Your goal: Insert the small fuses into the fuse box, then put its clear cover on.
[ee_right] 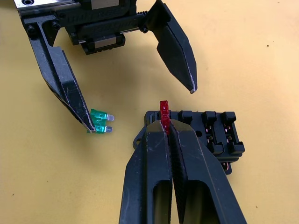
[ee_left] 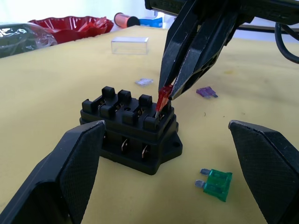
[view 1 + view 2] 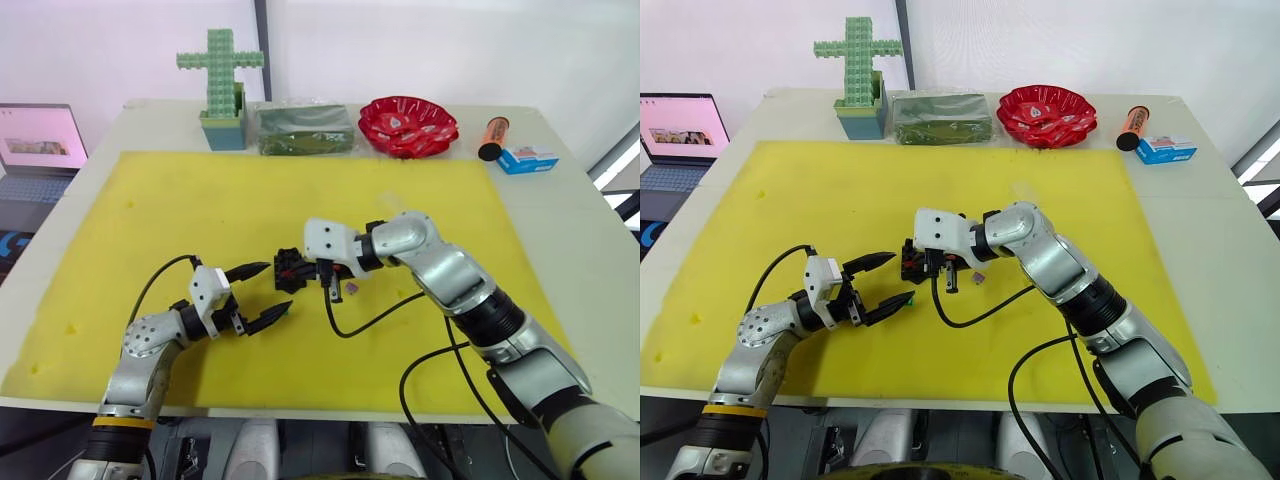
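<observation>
- Two grippers at the fuse box on the yellow mat; right gripper pinches the red fuse over an end slot
- Left gripper spread wide, empty; green fuse beside it
- Clear cover lies apart; no writing legible

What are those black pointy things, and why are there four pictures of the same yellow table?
They belong to a robot with two arms. Each arm ends in a gripper with two black fingers. Two pictures come from cameras in the robot's head, looking down. The other two come from little cameras on its wrists, so they look close up.

The right gripper is pinched shut on a tiny red fuse, poking it into the fuse box, a black block with slots. The left gripper is open beside the box, and a green fuse lies on the yellow mat by it. A purple fuse, a pale fuse and the clear cover wait farther back.
</observation>
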Available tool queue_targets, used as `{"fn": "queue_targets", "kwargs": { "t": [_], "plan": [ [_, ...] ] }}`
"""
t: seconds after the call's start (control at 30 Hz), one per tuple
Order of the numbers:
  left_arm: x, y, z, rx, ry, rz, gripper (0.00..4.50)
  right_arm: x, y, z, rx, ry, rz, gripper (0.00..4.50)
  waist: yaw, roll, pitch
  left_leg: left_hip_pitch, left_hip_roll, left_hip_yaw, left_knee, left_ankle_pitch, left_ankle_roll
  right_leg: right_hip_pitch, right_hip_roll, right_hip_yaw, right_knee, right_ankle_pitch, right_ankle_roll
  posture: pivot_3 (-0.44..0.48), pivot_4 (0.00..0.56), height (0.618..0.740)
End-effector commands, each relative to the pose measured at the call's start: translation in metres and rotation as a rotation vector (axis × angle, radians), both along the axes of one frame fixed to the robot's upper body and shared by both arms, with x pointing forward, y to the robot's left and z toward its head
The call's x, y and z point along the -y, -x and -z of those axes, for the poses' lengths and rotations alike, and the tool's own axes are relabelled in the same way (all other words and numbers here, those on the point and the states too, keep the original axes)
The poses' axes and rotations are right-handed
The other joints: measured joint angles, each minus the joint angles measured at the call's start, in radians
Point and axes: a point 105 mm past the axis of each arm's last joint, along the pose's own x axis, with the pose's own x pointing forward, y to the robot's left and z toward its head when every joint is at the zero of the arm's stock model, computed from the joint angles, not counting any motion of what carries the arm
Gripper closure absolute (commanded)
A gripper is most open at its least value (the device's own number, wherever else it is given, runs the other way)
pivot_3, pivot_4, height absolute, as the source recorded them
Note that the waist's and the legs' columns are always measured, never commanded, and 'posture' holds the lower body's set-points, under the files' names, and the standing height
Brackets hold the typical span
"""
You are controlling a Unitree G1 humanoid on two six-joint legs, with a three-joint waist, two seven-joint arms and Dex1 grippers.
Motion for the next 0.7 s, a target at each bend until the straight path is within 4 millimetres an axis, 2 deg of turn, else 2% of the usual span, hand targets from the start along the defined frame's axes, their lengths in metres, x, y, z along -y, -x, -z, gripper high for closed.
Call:
{"fn": "queue_targets", "kwargs": {
  "t": [0.03, 0.3, 0.7],
  "plan": [
    [-0.001, 0.001, -0.004, 0.028, -0.008, -0.002, 0.04, -0.002, -0.001, -0.019, 0.056, -0.037, -0.011, 4.5, 0.0, 0.0, 0.0, 0.0, 0.0, 0.0, 0.0, 0.0, 0.0, 0.0, 0.0, 0.0, 0.0, 0.0, 0.0, 0.0, 0.15, 0.74],
    [-0.002, 0.001, -0.003, 0.026, -0.01, -0.002, 0.04, 0.003, -0.003, -0.019, 0.066, -0.015, -0.007, 4.5, 0.0, 0.0, 0.0, 0.0, 0.0, 0.0, 0.0, 0.0, 0.0, 0.0, 0.0, 0.0, 0.0, 0.0, 0.0, 0.0, 0.15, 0.74],
    [0.008, 0.006, -0.015, 0.034, -0.008, -0.002, 0.04, -0.001, 0.002, -0.013, 0.053, 0.006, -0.019, 4.5, 0.0, 0.0, 0.0, 0.0, 0.0, 0.0, 0.0, 0.0, 0.0, 0.0, 0.0, 0.0, 0.0, 0.0, 0.0, 0.0, 0.15, 0.74]
  ]
}}
